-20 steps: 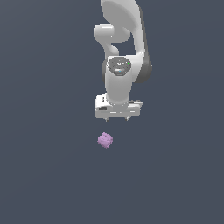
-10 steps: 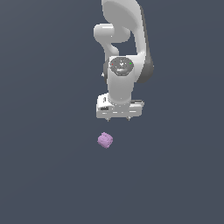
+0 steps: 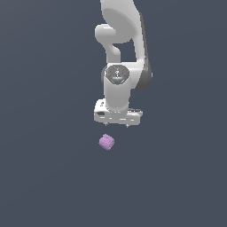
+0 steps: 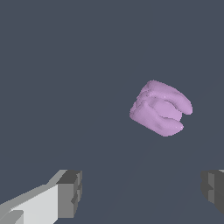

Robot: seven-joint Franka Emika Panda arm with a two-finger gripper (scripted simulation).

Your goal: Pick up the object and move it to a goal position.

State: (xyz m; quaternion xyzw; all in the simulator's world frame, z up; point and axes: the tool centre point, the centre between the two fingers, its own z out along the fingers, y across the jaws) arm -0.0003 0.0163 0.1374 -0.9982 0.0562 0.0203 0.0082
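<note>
The object (image 3: 106, 142) is a small lilac-purple bumpy lump lying on the dark grey floor. In the exterior view my white gripper (image 3: 118, 125) hangs just above it and a little toward the exterior view's right, not touching it. The wrist view shows the object (image 4: 161, 108) ahead of the gripper (image 4: 142, 190), apart from both fingers. One grey fingertip (image 4: 70, 192) and the other (image 4: 214, 186) stand wide apart, so the gripper is open with nothing between them.
The white arm (image 3: 122, 53) rises behind the gripper. A plain dark grey floor (image 3: 48, 177) surrounds the object on every side, with no other items in view.
The gripper has come down slightly toward the object over the last second. The object has not moved.
</note>
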